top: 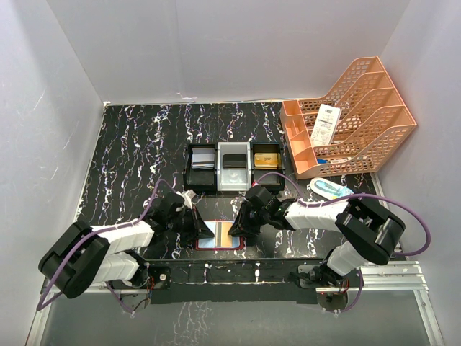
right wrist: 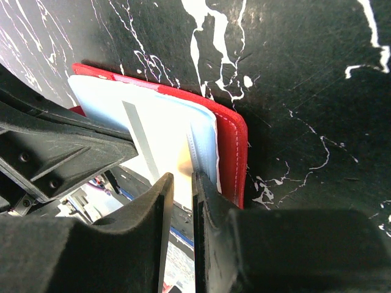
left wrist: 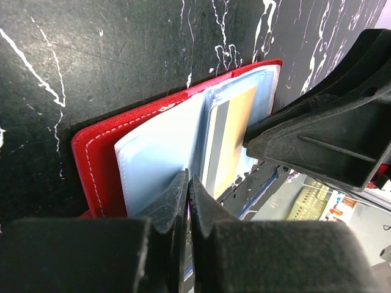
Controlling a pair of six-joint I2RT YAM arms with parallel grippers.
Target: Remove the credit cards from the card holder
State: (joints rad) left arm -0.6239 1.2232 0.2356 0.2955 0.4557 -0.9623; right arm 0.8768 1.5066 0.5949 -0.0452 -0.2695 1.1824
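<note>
The dark-red card holder (top: 220, 248) lies open at the table's near edge, between the two grippers. Its inner leaves show light blue (left wrist: 159, 146), and an orange-gold credit card (left wrist: 235, 131) with a grey stripe sits inside. My left gripper (left wrist: 188, 183) is shut, its tips by the card's left edge on the light-blue leaf; whether they pinch it I cannot tell. My right gripper (right wrist: 181, 183) stands at the holder's (right wrist: 233, 143) right half. Its jaws are a narrow gap apart in front of the striped card (right wrist: 153, 137), with the holder's leaves seemingly clamped between them.
A black-and-white three-compartment tray (top: 234, 186) with cards in it stands just behind the holder. An orange mesh file rack (top: 349, 119) fills the back right, and a blue-and-white object (top: 330, 189) lies in front of it. The two grippers (top: 205, 231) (top: 240, 225) are close together.
</note>
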